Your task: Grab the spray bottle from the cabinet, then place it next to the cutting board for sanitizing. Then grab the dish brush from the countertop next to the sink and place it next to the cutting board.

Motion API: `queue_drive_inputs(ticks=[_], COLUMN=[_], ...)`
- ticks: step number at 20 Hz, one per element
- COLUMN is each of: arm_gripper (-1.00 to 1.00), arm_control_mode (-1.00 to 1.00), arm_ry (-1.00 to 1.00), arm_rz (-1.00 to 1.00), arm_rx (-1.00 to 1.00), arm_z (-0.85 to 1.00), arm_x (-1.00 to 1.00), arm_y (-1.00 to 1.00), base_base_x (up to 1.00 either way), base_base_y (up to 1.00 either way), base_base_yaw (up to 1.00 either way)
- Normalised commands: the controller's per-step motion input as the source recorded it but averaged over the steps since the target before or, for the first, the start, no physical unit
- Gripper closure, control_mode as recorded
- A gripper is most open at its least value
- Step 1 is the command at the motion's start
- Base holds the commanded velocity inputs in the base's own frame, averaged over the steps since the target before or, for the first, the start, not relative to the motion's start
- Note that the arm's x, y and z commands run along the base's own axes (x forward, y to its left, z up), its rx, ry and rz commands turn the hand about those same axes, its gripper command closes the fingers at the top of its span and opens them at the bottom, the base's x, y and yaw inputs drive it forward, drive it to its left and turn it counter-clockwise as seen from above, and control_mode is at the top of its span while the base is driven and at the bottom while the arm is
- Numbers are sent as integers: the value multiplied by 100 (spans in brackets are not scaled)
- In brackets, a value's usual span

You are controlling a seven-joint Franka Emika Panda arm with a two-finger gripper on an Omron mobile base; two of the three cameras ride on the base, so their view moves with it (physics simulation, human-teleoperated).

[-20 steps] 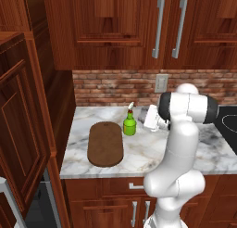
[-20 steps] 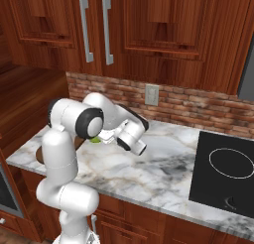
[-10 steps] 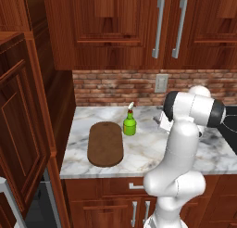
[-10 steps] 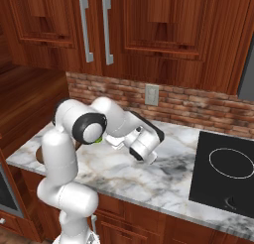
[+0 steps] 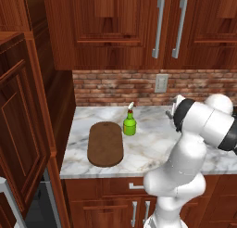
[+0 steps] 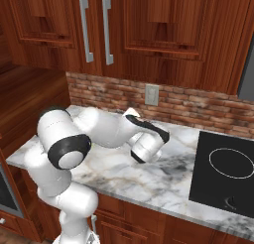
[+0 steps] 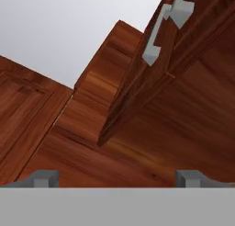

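The gripper (image 7: 117,177) is seen with its two finger tips (image 7: 43,178) spread wide apart at the edges of the hand view, and nothing is held or touched between them; reddish-brown wood panelling and a grey bar handle (image 7: 163,30) are looked at past the tips. In the left base view the spray bottle (image 5: 129,123) is found upright on the countertop (image 5: 157,139), just beside the right far corner of the cutting board (image 5: 105,143), apparently not touching it. The board is laid flat, near the counter's left end. Left of the board the cabinet (image 5: 21,129) is seen with its door open. Right of the board the white arm (image 6: 106,129) is bent low over the marble, and beyond it a black cooktop (image 6: 225,173) is set. A wall outlet (image 5: 160,83) is mounted on the brick to the right of the bottle, under the upper wall cabinets (image 5: 139,28)
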Motion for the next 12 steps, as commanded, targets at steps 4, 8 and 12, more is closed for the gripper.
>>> queue_drive_inputs(ticks=[4,8,12], arm_gripper=[-100,-100,-100], arm_control_mode=[-100,-100,-100], arm_ry=[0,4,1], arm_rz=[-3,-7,-9], arm_rx=[0,0,0], arm_z=[70,43,45], arm_x=[-77,-77,-61], arm_y=[-1,-1,-1], base_base_x=[0,0,0], base_base_y=[0,0,0], base_base_yaw=[0,0,0])
